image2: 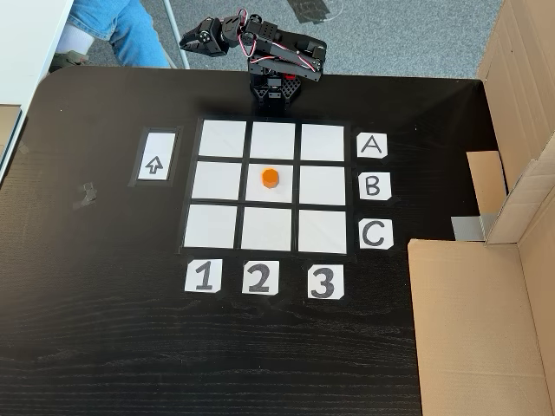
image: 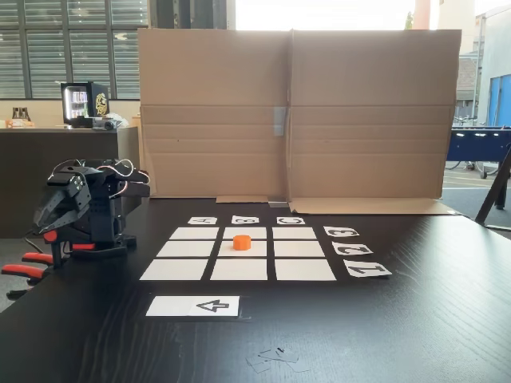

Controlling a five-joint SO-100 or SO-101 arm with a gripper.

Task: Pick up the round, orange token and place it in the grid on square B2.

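Token (image2: 270, 178): small orange disc, sitting on square B2 (image2: 284, 192), the centre cell of the grid (image2: 223, 139), a little toward the A row, inside the cell's edges in both fixed views.

Arm: folded at the table's edge beyond row A, well apart from the token.

Gripper (image2: 189, 40): hanging past the table edge, holding nothing; the jaws are closed.

Arrow strip (image2: 153, 157): lying beside the grid, clear of it.

Cardboard screen (image: 295, 112): standing behind the grid.

Step in hand, as I judge it: placement looking complete. Doing it well is meaning leaving the token untouched and keeping the arm parked away from the cells.
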